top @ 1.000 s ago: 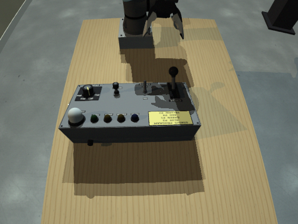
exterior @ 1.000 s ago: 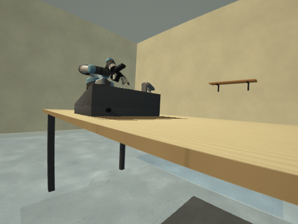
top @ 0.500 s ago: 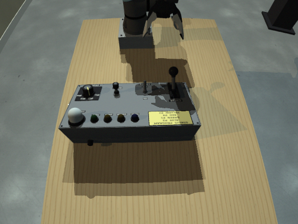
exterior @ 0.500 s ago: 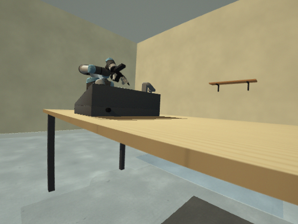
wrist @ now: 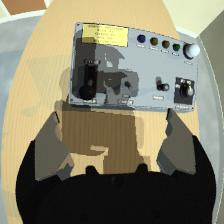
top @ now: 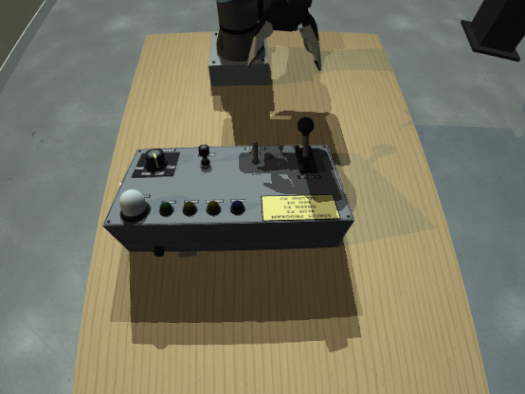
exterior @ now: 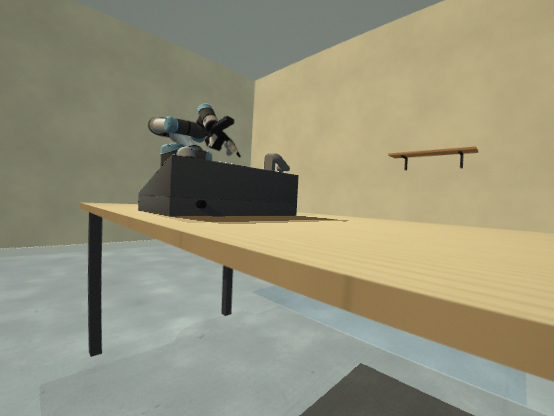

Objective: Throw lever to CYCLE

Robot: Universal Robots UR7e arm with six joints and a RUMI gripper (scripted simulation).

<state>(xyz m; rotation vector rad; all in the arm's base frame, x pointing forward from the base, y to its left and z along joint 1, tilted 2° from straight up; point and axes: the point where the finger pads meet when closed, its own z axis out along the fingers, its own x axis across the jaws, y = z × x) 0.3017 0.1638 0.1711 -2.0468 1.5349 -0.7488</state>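
The grey console (top: 229,199) sits on the wooden table. Its lever (top: 305,142), black with a ball knob, stands in a slot at the console's right end and leans toward the far side. It also shows in the wrist view (wrist: 86,85). My gripper (top: 286,44) is open and empty, high above the table behind the console, near the arm's base. In the wrist view both fingers frame the table strip in front of the console (wrist: 112,145). The side view shows the gripper (exterior: 227,145) above the console's far edge.
On the console are a rotary knob (top: 154,159), a small toggle (top: 204,152), a thin switch (top: 255,153), a white dome button (top: 132,202), several coloured buttons (top: 201,207) and a yellow label (top: 300,207). The arm's base block (top: 239,62) stands at the table's far end.
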